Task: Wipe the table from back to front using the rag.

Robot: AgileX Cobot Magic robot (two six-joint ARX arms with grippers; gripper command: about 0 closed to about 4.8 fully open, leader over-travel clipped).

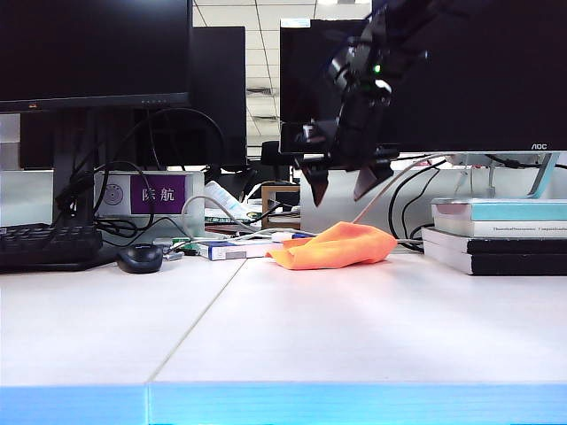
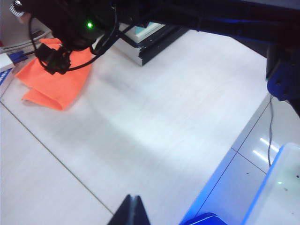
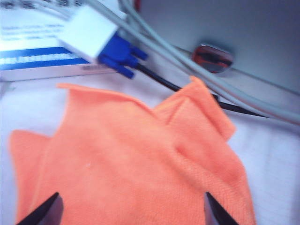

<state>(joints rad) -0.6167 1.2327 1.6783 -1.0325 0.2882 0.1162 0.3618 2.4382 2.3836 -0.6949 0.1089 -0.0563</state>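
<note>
**Cable clutter is crowding the grab at the back of the counter**

The right tool point(image 1: 342, 184) is hanging directly above the rag point(image 1: 334, 246) with its two fingers spread wide and nothing between them. The rag is lying bunched in a loose heap at the back of the counter point(image 1: 354, 328), right of the seam, not gripped.

In the right wrist view the fingertips are framing the orange cloth point(image 3: 136, 164), and a blue connector point(image 3: 119, 55) and grey cables point(image 3: 197, 70) are running just beside its far edge, with a dark cable slipping under one corner. If the tool is coming down too far toward the back, it is risking pinching a cable along with the cloth and dragging it forward during the wipe. A shallow pinch on the top fold alone is also a risk: the heap is likely staying bunched, so the stroke would be covering only a narrow strip.

The left tool point(image 2: 132, 211) is sitting closed and empty above the counter near its blue front edge, well apart from the rag. It is well above the path of a back-to-front pull, so a collision is unlikely.
</note>
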